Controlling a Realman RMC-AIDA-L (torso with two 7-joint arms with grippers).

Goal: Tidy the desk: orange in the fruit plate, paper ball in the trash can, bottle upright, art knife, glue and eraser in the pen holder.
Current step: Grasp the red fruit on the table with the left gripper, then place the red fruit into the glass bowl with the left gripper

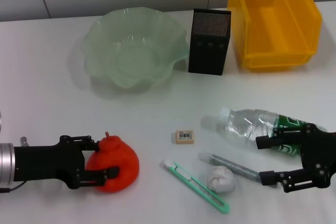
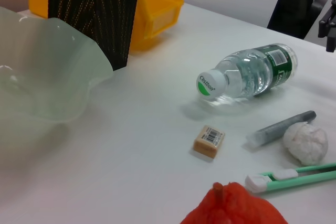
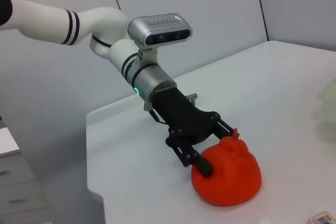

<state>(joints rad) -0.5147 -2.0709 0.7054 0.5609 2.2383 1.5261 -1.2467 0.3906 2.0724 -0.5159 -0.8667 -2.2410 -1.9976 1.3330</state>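
Nothing is tidied yet: we have left gripper (image 1: 101, 165) jaws closed around the orange (image 1: 116, 164) on the desk (image 1: 47, 98), right gripper (image 1: 269, 160) jaws open near the lying bottle (image 1: 260, 127), fruit plate (image 1: 100, 61) empty.

a clear bottle (image 2: 251, 73) is seen lying on its side on the white table (image 2: 142, 145), its white cap (image 2: 209, 84) turned toward the camera, a green label at the far end. just beside it, nearer, a grey glue stick (image 2: 281, 128) lies, with a paper ball (image 2: 305, 142) touching or almost touching it. a green knife (image 2: 294, 176) lies close by. an eraser (image 2: 209, 141) sits apart, mid-table. the orange's (image 2: 234, 208) bottom is cut by the frame edge. a pale green plate (image 2: 44, 72) is beside a black mesh holder (image 2: 94, 11); a yellow bin (image 2: 152, 6) stands behind.
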